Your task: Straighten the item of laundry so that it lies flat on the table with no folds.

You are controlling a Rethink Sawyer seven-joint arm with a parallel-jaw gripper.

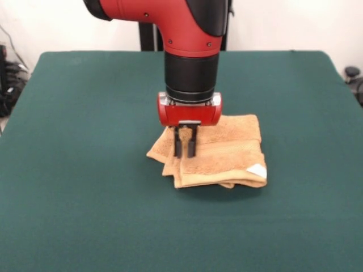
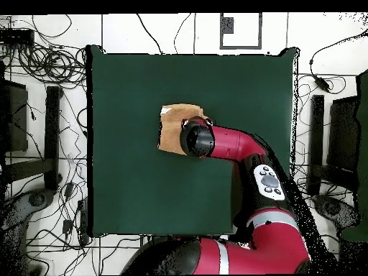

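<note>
**Front view: towel folded in layers, gripper still open at one end**

Front view is showing the towel (image 1: 218,152) lying folded over on itself, several layers deep, near the middle of the table (image 1: 85,113). Stacked hems are showing along the towel's near edge, and the white tag (image 1: 257,170) is sitting at its near corner, at the picture's right. Nothing about it is flat yet, so the task is looking barely begun.

At the opposite end of the towel the gripper (image 1: 185,148) is reaching straight down, its two dark fingers (image 1: 178,146) standing close together with only a narrow gap, their tips down at the cloth. They are standing either side of a ridge of terry, not yet closed on it, though I cannot tell how many layers are sitting between them.

That is the main risk. If the fingers close on the whole stack rather than the top layer alone, any lift or drag is likely to carry the bundle along without opening it. If they bite too little, the loop pile may slip free mid-pull and fall back crumpled. Pulling across the towel instead of away from it could add a new fold.

Overhead, the wrist is covering part of the towel — the gripper itself is hidden there, but more than half of the towel is showing to the left of the arm (image 2: 237,147).
</note>
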